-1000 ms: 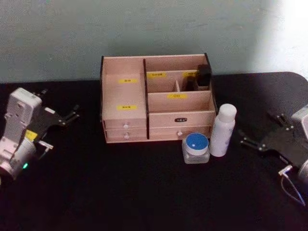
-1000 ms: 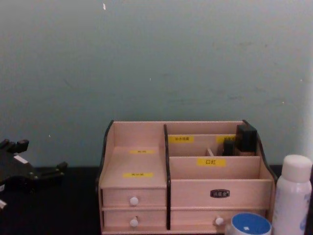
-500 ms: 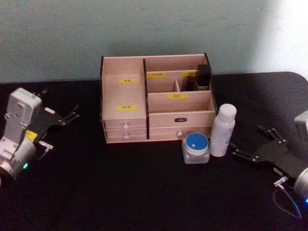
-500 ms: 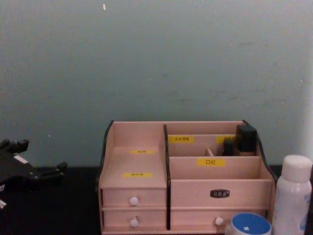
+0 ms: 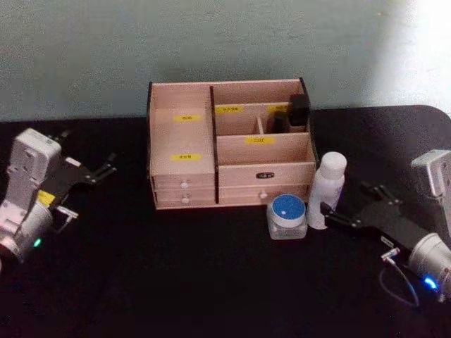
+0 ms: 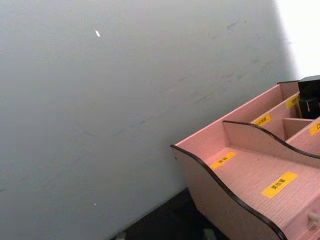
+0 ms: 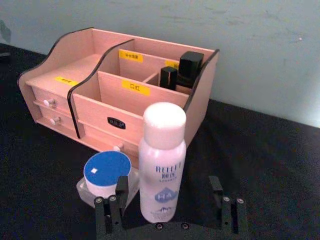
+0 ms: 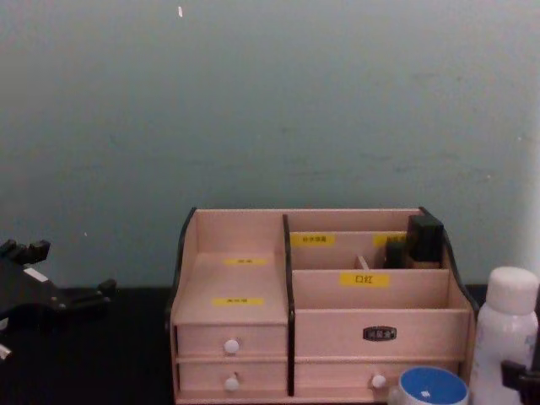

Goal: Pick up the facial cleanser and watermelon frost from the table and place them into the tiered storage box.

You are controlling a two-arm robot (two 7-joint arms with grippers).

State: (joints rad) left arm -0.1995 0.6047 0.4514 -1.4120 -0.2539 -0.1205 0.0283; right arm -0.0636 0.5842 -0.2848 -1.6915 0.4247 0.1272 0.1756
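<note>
A: Right gripper [image 5: 347, 198] — spread or closed?

B: Spread wide, holding nothing.

A: Facial cleanser [image 7: 161, 165]?

B: Seen from the right wrist: upright, in line with the gap, base about level with the fingertips. Cannot tell whether touching.

A: Anything more from the head view?

B: Yes — puts one fingertip [image 5: 328, 209] right at the bottle's foot, the other well off to its far side.

A: Watermelon frost [image 7: 106, 172]?

B: Just outside one finger, beside the cleanser, on the black table [image 5: 211, 282] in front of the tiered storage box [image 5: 183, 176].

A: Left gripper [image 5: 88, 150]?

B: Also spread, empty, well apart from the box. From its wrist, a corner of the box against the wall [image 6: 100, 100].
</note>
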